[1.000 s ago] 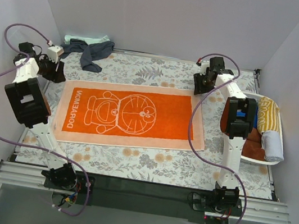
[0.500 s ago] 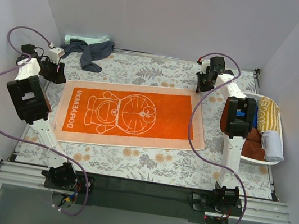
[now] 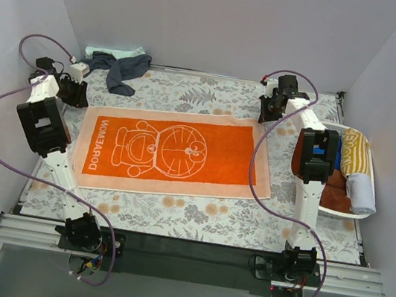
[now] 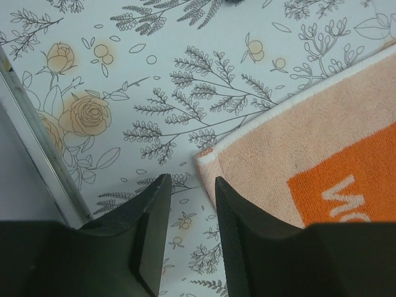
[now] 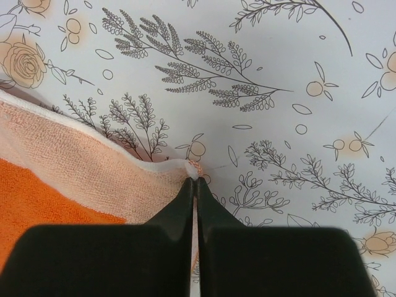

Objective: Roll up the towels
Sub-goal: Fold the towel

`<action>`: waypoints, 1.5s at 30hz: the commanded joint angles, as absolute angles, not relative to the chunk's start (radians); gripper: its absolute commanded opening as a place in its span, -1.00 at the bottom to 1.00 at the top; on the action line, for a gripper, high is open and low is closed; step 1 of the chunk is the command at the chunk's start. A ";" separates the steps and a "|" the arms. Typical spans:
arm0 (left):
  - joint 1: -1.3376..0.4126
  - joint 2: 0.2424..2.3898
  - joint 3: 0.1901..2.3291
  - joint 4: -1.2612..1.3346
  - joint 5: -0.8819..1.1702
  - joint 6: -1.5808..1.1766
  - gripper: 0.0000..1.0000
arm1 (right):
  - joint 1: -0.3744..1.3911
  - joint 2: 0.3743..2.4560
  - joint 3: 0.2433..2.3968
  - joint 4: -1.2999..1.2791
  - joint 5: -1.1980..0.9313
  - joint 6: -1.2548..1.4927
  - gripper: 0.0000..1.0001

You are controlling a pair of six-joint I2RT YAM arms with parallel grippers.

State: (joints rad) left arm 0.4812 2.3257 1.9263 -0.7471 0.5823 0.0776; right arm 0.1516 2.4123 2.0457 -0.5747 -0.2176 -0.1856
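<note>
The orange towel with white lettering lies flat across the floral covering. My left gripper stands at its far left corner. In the left wrist view the left gripper is open, with bare covering in the gap and the towel's corner just ahead of the right finger. My right gripper is at the far right corner. In the right wrist view the right gripper is shut on the towel's peach edge, and the corner pokes out at the tips.
A dark navy towel and a mint green one lie crumpled at the back left. A white basket at the right holds yellow-striped, pale grey, brown and blue towels. The side walls are close to both arms.
The right gripper has closed on the towel's far right corner. The left arm has shifted slightly toward the back, and its jaws have narrowed beside the far left corner.
</note>
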 commanded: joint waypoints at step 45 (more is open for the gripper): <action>0.443 2.454 2.097 -0.842 0.606 -0.041 -1.00 | 0.123 2.361 2.068 -0.581 -0.249 -0.207 -0.97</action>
State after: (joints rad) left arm 0.4477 2.4382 2.0563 -0.8192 0.5911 -0.0288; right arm 0.1345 2.4119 2.0457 -0.5762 -0.2417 -0.1905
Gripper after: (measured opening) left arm 0.024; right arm 0.019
